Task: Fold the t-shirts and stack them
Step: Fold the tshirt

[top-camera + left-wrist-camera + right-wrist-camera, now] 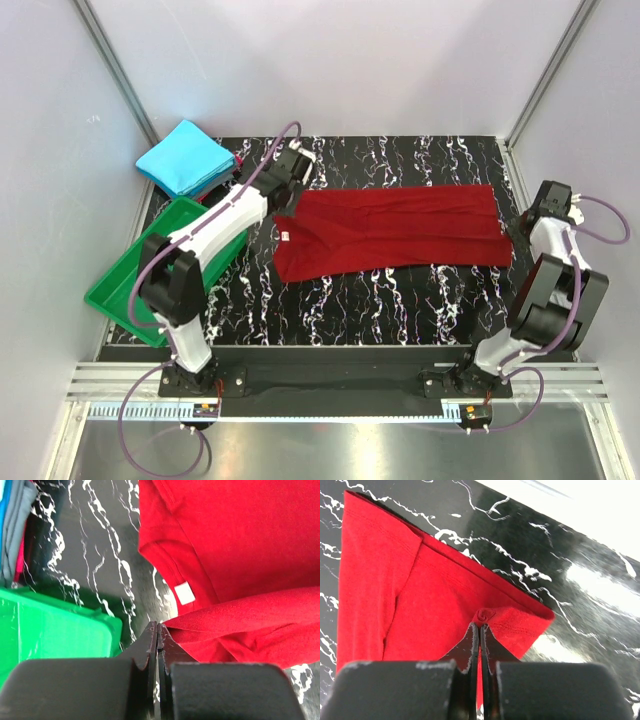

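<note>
A dark red t-shirt lies folded into a long band across the black marble table. Its white neck label faces up near the left end. My left gripper is at the shirt's left end; in the left wrist view its jaws are shut, and a taut raised fold of red cloth runs up to the tips. My right gripper is at the right end, shut on a puckered pinch of the red hem. A bright cyan t-shirt sits folded square at the back left.
A green plastic tray lies tilted at the table's left edge under my left forearm, and its corner shows beside the left fingers. White walls enclose the table on three sides. Grey and pink cloth edges lie under the cyan shirt.
</note>
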Robot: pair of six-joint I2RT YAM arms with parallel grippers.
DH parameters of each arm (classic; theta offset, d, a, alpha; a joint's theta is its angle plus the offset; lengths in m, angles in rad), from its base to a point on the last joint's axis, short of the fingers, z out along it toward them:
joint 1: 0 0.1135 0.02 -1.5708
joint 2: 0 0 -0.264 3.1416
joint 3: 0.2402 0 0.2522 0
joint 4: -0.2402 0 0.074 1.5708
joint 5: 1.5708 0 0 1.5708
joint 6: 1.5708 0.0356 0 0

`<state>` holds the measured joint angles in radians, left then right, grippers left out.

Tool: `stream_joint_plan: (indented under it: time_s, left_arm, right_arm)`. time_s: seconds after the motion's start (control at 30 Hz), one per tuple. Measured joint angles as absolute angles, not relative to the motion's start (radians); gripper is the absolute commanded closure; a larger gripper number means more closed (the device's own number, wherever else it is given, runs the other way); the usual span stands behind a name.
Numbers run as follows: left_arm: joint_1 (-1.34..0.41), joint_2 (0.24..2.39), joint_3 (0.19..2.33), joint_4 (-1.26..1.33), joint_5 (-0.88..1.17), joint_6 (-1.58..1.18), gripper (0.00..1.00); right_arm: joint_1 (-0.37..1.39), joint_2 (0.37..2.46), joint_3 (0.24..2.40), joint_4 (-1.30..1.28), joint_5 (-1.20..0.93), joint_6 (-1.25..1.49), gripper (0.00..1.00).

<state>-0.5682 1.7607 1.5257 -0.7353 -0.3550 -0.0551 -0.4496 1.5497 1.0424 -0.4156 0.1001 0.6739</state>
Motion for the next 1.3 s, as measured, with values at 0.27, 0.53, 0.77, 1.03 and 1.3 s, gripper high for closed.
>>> stream_joint_plan:
  time_s: [0.27,0.53,0.77,1.03,1.3]
  left_arm:
    - [-0.533,1.887,1.655,-0.728,-0.293,0.0,1.0]
    - [-0.52,1.988,1.741,-0.751,-0.292,0.033,1.0]
    - [-0.502,2.025,1.796,-0.764,-0.302,0.051,1.0]
    - [-0.501,2.038,1.86,-0.772,-0.322,0.078,1.0]
    - [-0.496,2.096,1.913,-0.773,-0.342,0.105,1.0]
  right_arm:
    - [-0.415,1.713,1.148,-0.406,0.073,0.672,1.0]
    - [-0.381,1.786,1.233,-0.407,0.077,0.665,1.0]
    - [-0.373,1.848,1.258,-0.411,0.105,0.651,1.0]
    - [-0.372,1.853,1.264,-0.418,0.146,0.636,1.0]
    - [-0.372,1.878,1.321,-0.416,0.152,0.633,1.0]
